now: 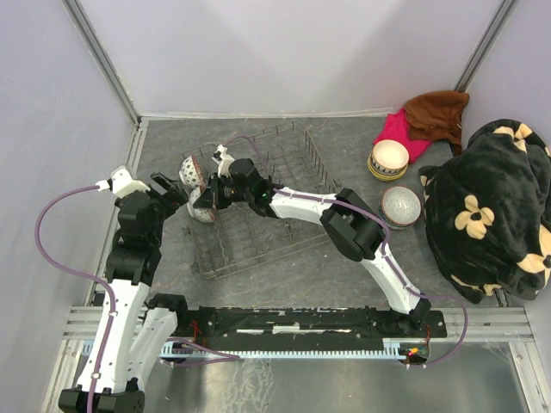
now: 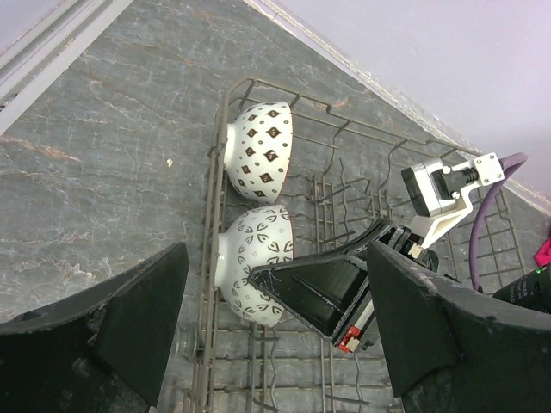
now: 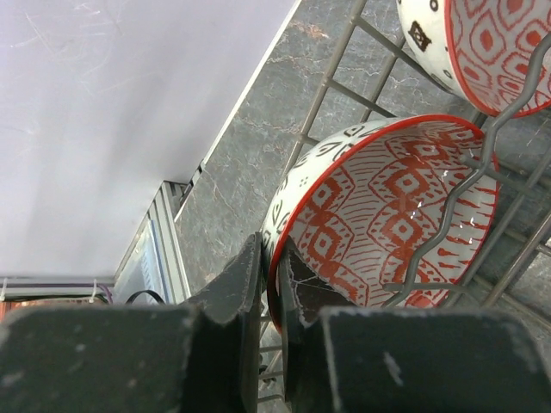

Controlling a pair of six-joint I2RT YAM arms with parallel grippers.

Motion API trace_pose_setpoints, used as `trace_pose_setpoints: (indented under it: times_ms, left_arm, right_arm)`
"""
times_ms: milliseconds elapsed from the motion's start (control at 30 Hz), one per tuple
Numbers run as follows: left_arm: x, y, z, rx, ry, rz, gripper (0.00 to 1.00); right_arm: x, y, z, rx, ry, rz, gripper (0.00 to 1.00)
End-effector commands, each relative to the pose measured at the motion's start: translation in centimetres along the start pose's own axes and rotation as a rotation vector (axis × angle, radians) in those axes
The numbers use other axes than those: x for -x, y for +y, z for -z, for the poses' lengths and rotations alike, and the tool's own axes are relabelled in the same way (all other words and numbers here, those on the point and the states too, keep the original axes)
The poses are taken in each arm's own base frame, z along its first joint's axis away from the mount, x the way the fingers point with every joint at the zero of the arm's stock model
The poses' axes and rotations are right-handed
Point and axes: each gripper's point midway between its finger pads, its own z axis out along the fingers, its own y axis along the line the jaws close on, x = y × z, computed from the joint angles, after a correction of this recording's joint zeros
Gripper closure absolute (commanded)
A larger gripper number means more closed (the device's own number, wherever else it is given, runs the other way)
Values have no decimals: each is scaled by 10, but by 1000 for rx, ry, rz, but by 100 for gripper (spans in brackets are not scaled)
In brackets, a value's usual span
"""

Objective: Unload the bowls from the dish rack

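- Top external view: the dish rack (image 1: pixel 280 168) sits left of centre on the table (image 1: pixel 344 275), its long axis running from near-left to far-right, slightly skewed to the table's edges.
- Two bowls stand on edge between tines along the rack's left side, the far bowl (image 1: pixel 191 170) just behind the near bowl (image 1: pixel 203 211).
- Left wrist view: both feet point left at the rack's side rail and both mouths face right into the rack. The outsides are white with dark diamond and leaf marks.
- Right wrist view: the right pincer (image 3: pixel 274 284) is pinching the near bowl's red rim, one finger outside and one inside against the red lattice lining. A wavy tine crosses the bowl's mouth.
- The left pincer (image 1: pixel 176 191) hangs just left of the bowls, outside the rail, its fingers (image 2: pixel 129 327) spread wide and touching nothing.
- The right arm lies slantwise over the rack from the near right, covering its middle rows.
- Well apart on the right, a yellow-banded bowl (image 1: pixel 388 160) and a grey bowl (image 1: pixel 400 205) stand upright on the table, beside a pink cloth (image 1: pixel 398 131), a brown cloth (image 1: pixel 437 116) and a black flowered blanket (image 1: pixel 495 206).
- Only a narrow strip of table separates the rack from the left wall (image 1: pixel 52 129), and the left arm fills it. Bare table lies in front of the rack and between it and the two upright bowls.
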Motion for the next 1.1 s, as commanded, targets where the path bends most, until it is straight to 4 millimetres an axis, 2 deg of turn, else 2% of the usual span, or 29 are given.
trace_pose_setpoints:
  times_ms: [0,133,633,1067]
  left_arm:
    - [4,2,3,8,-20,9,10]
    - [5,2,3,13,-23,8,10]
    - [10,2,2,20,-29,0,10]
    - [16,4,7,30,-49,2,10]
  right_arm:
    - [26,29,0,72,-68,45,93]
    - [33,37,4,86,-82,59,98]
    - [75,87,35,146,-193,153,99]
    - [104,121,66,168,-282,225,99]
